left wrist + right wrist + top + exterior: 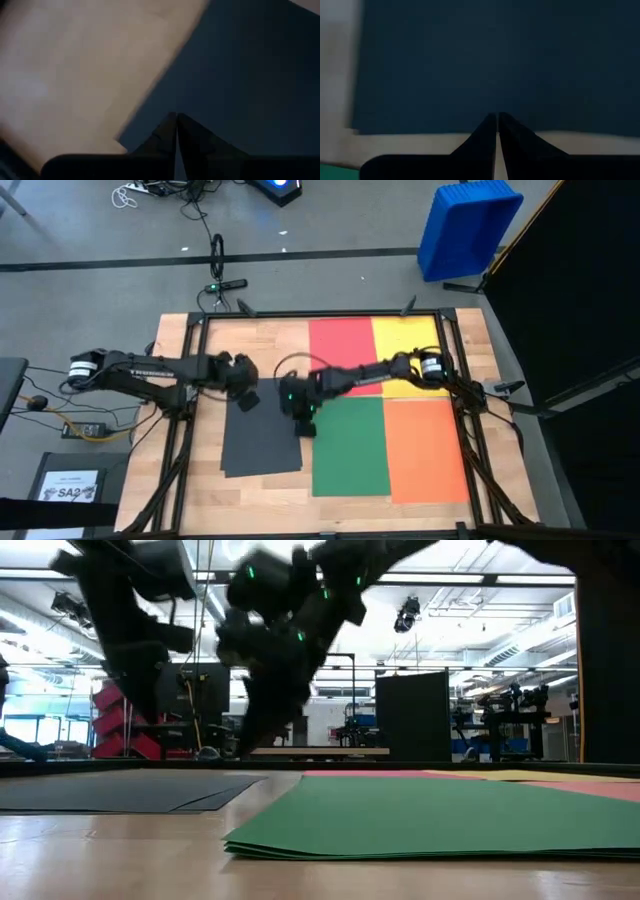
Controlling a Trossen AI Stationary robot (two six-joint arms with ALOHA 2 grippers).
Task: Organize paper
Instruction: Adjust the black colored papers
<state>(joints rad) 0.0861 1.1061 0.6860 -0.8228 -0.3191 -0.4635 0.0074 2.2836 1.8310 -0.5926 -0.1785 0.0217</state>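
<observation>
Paper mostly sorted, I judge: red sheet (340, 342), yellow sheet (405, 338), green sheet (350, 446) and orange sheet (425, 450) lie in a tidy two-by-two block on the right half of my bench (270, 345), edges meeting. Left to do: the dark grey sheets (260, 438) sit apart to the left of green, slightly fanned and skewed, so that stack needs squaring and butting against the block.

My left end effector (246, 383) hangs over the grey stack's far corner, fingers together, gripping nothing. My right end effector (303, 420) hovers at the grey/green seam, fingers together too, empty.

High view gives the whole layout and the skew. Low view shows what it can't: green is several sheets thick, front edge a bit lifted. Left wrist view shows a grey corner on bare wood; right wrist view shows a grey edge with a sliver of green.
</observation>
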